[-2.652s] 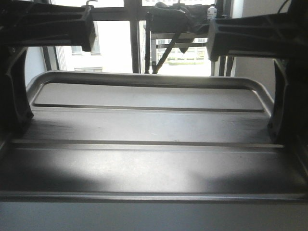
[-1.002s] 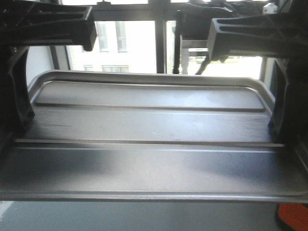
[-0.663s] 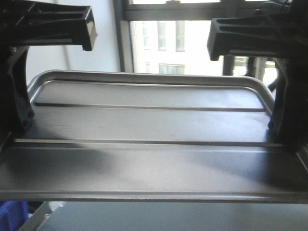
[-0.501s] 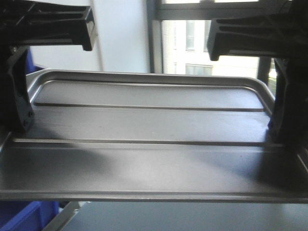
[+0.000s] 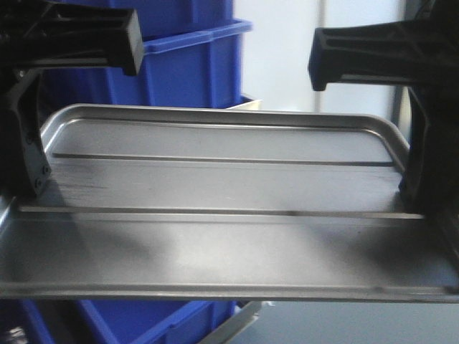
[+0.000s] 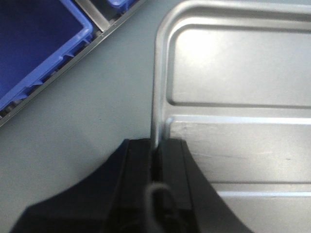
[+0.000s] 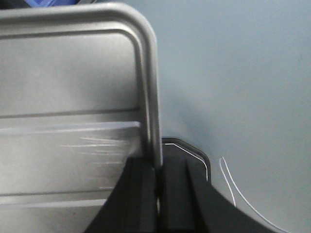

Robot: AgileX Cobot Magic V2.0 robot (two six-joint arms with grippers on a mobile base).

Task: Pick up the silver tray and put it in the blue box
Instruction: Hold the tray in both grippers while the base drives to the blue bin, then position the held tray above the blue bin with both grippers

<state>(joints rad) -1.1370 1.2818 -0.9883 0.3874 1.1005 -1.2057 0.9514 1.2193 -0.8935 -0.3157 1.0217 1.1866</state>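
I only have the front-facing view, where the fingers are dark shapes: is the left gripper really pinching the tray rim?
Observer: Yes, the left gripper has a finger on each side of the rim of the silver tray.
Operator: And the right?
Observer: Same: the right gripper clamps the opposite rim.
Operator: Tray over the box?
Observer: Not its left edge: grey surface lies under it, the blue box off to the side.

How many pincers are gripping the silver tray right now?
2. The left pincer clamps the silver tray on its left rim; the right pincer clamps its right rim. Neither is hidden.
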